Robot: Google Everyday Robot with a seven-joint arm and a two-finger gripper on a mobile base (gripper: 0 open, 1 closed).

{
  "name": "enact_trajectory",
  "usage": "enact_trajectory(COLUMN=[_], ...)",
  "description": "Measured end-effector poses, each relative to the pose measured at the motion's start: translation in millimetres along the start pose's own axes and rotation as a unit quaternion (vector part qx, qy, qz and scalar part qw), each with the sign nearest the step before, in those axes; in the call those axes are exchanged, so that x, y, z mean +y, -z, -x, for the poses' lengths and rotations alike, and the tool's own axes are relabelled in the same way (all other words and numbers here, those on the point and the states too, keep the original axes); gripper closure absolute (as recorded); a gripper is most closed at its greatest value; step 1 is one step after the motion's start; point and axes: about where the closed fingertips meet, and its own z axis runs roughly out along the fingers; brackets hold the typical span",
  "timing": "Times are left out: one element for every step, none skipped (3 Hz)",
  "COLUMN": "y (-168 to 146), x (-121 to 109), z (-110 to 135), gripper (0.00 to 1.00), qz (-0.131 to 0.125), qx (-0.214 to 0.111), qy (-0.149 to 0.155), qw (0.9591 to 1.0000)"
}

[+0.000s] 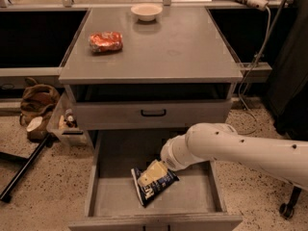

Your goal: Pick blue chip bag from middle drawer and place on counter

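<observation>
The blue chip bag [156, 186] lies tilted on the floor of the open middle drawer [192, 196], near its centre. My gripper [150, 173], with pale cream fingers, reaches down from the white arm at the right and sits right over the bag's upper part, touching or nearly touching it. The counter [168, 44] is the flat grey top of the cabinet above.
An orange-red snack bag [106, 41] lies on the counter's left side and a white bowl [146, 11] at its back edge. A closed drawer front with a black handle [153, 112] is above the open drawer. Bags and a bin [62, 121] stand on the floor at left.
</observation>
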Motion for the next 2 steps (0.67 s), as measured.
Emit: enact_trajectory(y=[-35,-95], x=[-1,-4], z=[-10,-26], gripper=[0.00,0.00], qz=[0.009,0.025], qx=[-0.001,-0.013], qy=[-0.008,-0.024], qw=[0.9999,0.9993])
